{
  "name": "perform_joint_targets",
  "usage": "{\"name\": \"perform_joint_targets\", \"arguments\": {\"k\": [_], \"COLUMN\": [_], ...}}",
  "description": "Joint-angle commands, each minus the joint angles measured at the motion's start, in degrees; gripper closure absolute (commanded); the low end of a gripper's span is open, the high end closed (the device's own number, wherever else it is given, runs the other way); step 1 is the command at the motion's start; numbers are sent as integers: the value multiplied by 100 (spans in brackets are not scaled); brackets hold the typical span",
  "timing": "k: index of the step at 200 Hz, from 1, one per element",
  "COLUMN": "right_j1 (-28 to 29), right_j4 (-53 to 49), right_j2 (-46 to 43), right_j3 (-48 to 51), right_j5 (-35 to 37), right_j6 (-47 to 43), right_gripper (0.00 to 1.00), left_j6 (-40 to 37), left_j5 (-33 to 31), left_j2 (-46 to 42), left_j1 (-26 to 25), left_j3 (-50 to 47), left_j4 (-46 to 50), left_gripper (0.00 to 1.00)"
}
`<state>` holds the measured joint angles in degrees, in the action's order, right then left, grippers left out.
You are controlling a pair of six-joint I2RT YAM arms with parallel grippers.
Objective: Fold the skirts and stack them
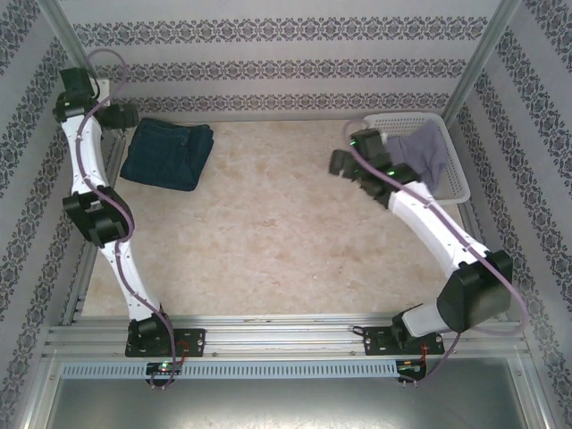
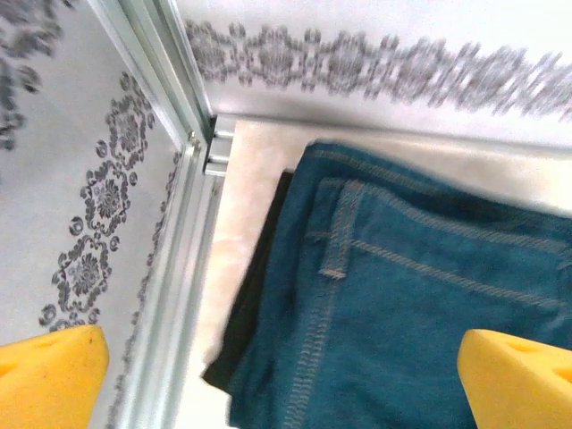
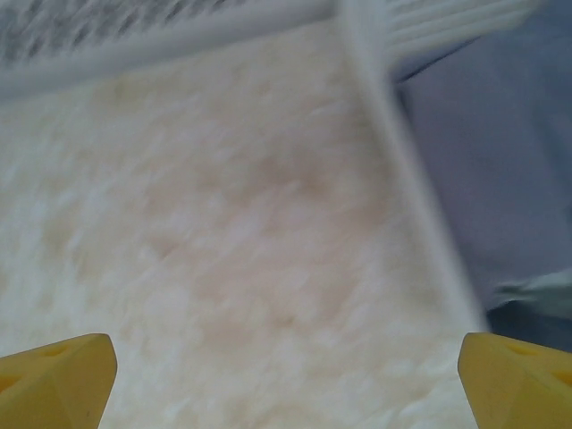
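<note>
The folded dark blue denim skirt (image 1: 168,154) lies at about ten o'clock on the pale marbled table (image 1: 268,232). It rests on top of a black cloth skirt (image 2: 255,295), of which a thin edge shows along the left side of the denim. The left gripper (image 2: 281,384) hangs high up, just left of this pile, with its yellow fingertips (image 2: 49,375) spread wide and nothing between them. At about two o'clock stands the white plastic lattice basket (image 1: 458,183), with a soft lavender-grey skirt (image 1: 427,147) slumped inside it. The right gripper (image 3: 286,384) hovers over bare table just beside the basket, at its nine o'clock, with its jaws also spread and empty. The denim looks fairly heavy and stiff, so it should hold a crease and be unlikely to slip. Its thick tan-stitched seams and belt loop (image 2: 335,232) look like firm places to pinch. The lavender-grey cloth looks light and limp and would probably sag and bunch when lifted. The fold hanging nearest the rim looks like the best place to grasp it, close to the lattice wall. Neither fabric looks fragile. No brand, label or legible writing can be seen.
</note>
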<state>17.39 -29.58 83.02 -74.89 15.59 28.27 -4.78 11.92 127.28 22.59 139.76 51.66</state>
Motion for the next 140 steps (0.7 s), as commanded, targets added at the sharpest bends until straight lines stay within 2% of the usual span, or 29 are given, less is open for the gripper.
{"name": "perform_joint_targets", "arguments": {"k": [1, 18, 34, 62, 85, 100, 126, 132, 140], "right_j1": [-1124, -1850, -2239, -2479, -2499, -2495, -2486, -2486, -2486], "right_j4": [-450, -711, -968, -1491, -1830, -2275, -3224, -3450, -3674], "right_j2": [361, 866, 1460, 2559, 3490, 4135, 5277, 5519, 5813], "right_j3": [-332, -721, -1190, -2177, -3072, -3792, -5188, -5513, -5881], "right_j5": [75, -504, -880, -1122, -1734, -1699, -1151, -1033, -918], "right_j6": [-164, -272, -440, -1021, -1740, -1880, -1707, -1639, -1549], "right_gripper": [2, 2, 2, 2, 3, 4, 7, 9, 18], "left_j6": [1535, 2216, 2977, 3791, 4298, 4192, 3622, 3567, 3537], "left_j5": [327, 801, 1249, 1707, 2288, 2401, 2104, 2024, 1951], "left_j2": [-1068, -1845, -2492, -3263, -3657, -3829, -3986, -4029, -4096], "left_j1": [-428, -774, -1038, -1396, -1424, -1424, -1407, -1414, -1407], "left_j3": [-1116, -2663, -4035, -5754, -6911, -7298, -7304, -7304, -7347], "left_j4": [-908, -2055, -3226, -4381, -5087, -4997, -3912, -3779, -3726], "left_gripper": [0, 0, 0, 0, 0, 0, 0, 0, 0]}}
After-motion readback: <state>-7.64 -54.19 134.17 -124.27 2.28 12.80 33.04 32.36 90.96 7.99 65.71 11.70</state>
